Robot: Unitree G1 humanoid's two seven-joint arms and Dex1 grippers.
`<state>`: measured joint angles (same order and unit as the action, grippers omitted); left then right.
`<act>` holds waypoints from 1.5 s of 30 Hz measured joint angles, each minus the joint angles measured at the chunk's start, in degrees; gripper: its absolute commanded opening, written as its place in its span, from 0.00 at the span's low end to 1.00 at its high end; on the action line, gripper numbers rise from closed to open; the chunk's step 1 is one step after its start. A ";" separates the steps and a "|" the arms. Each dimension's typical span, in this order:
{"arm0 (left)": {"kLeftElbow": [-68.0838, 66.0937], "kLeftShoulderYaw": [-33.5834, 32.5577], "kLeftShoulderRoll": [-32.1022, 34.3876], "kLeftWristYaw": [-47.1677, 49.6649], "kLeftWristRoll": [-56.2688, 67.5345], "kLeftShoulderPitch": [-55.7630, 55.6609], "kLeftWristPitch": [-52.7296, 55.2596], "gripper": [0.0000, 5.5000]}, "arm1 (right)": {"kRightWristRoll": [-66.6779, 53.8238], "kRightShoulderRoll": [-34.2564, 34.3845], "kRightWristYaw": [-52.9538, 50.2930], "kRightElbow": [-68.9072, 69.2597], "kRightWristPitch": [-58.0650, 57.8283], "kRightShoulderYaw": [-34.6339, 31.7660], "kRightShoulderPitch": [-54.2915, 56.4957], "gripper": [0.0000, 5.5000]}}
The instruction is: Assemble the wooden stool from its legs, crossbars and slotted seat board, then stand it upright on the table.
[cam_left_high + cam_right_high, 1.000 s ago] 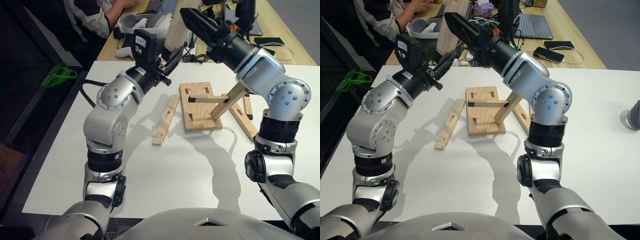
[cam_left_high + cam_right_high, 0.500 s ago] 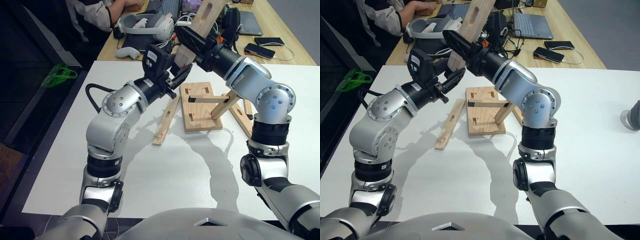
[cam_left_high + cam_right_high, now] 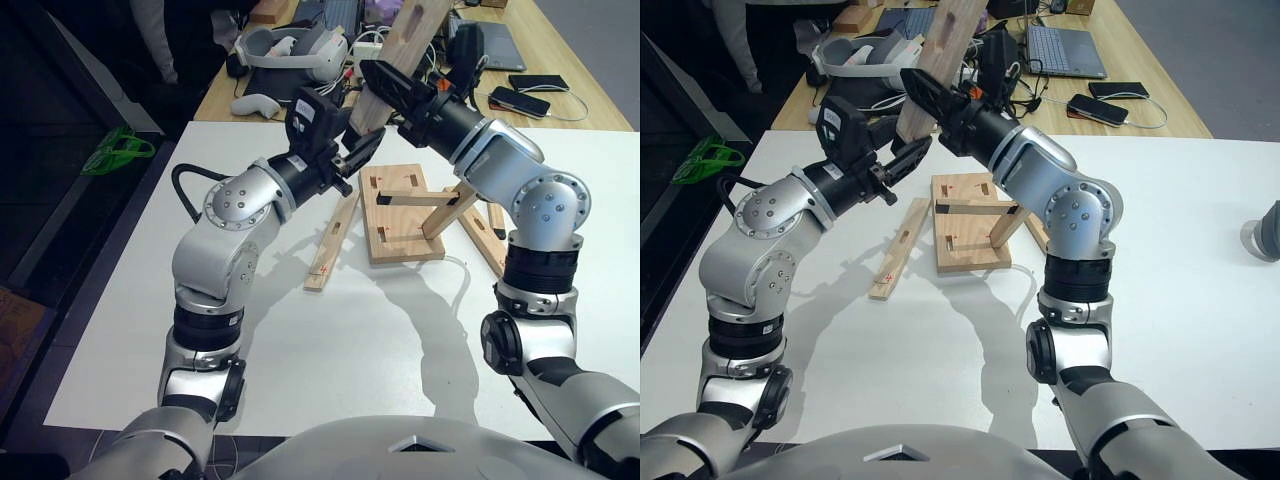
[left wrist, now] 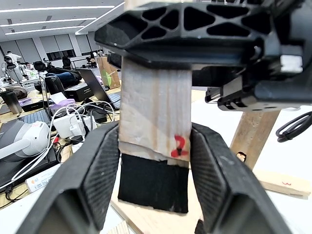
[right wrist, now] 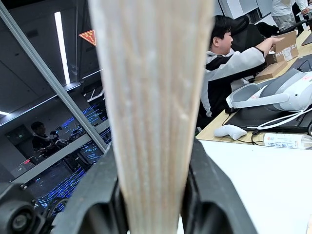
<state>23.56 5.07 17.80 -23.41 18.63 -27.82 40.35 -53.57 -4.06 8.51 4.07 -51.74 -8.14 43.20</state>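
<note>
The white bench [image 3: 300,350] carried the slotted seat board [image 3: 405,240] at centre frame, with a loose leg [image 3: 333,240] just left of it. At upper centre the right pincer [image 3: 375,85] gripped a raised wooden leg [image 3: 408,30] — the left pincer [image 3: 362,148] closed on its lower end. In the left wrist view, fingers [image 4: 100,180] pressed both sides of the leg's black-tipped end. In the right wrist view, fingers [image 5: 92,195] clamped the leg.

A red handwritten 2 sits on the raised wooden leg [image 4: 155,112], just above its black end. The loose leg [image 3: 332,240], at nine o'clock of the seat board [image 3: 405,235], carries small red marks, as do the board's slots, all too small to read. A red triangular sign [image 5: 88,36] hangs overhead, its characters illegible.
</note>
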 measured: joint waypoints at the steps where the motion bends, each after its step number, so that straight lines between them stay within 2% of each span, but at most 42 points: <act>1: -0.14 -0.02 0.17 -0.27 -0.07 -0.04 -0.22 0.49 | -0.04 0.01 0.88 0.00 -0.02 0.09 0.00 0.18; 6: 0.65 0.08 2.39 -3.21 1.23 0.31 1.03 0.60 | 0.07 0.54 1.90 -0.06 -0.11 0.70 -0.01 0.18; 9: 2.75 1.45 7.03 -6.24 2.38 2.87 5.93 0.62 | 0.94 -0.01 2.26 -0.39 -0.23 0.79 -0.03 0.18; 12: 4.98 0.01 9.55 -10.37 8.36 4.44 12.20 0.62 | 1.06 -1.77 3.35 0.64 -0.51 0.45 -0.13 0.18; 14: 5.24 -3.34 11.34 -12.39 12.52 4.59 15.80 0.62 | 0.19 -4.63 5.48 2.94 -1.99 -0.26 -0.46 0.18; 18: 1.52 -16.00 15.66 -14.94 22.52 0.22 22.73 0.62 | -6.39 -14.07 13.79 8.43 -8.16 -3.13 -3.70 0.18; 21: -3.95 -23.01 15.75 -13.87 29.07 -7.33 25.75 0.62 | -11.70 -19.34 19.64 10.67 -11.68 -4.58 -5.36 0.18; 24: -7.44 -26.28 13.92 -11.95 36.34 -14.01 28.68 0.62 | -17.20 -22.66 24.91 12.89 -15.38 -4.51 -7.53 0.18; 31: -9.32 -28.29 9.61 -4.74 55.17 -18.33 33.68 0.62 | -22.02 -30.20 33.83 16.71 -19.80 -1.47 -12.17 0.18; 34: -8.46 -26.07 9.28 -2.60 60.87 -17.76 35.08 0.62 | -21.84 -32.90 38.42 17.72 -19.93 1.17 -12.40 0.18; 45: -4.75 -16.99 9.78 -1.03 66.51 -14.34 33.34 0.62 | -12.23 -42.91 53.50 18.86 -16.74 8.58 -13.77 0.18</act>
<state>18.81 -11.92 27.59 -24.44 85.14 -42.16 73.69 -65.80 -46.97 62.01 22.93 -68.48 0.45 29.43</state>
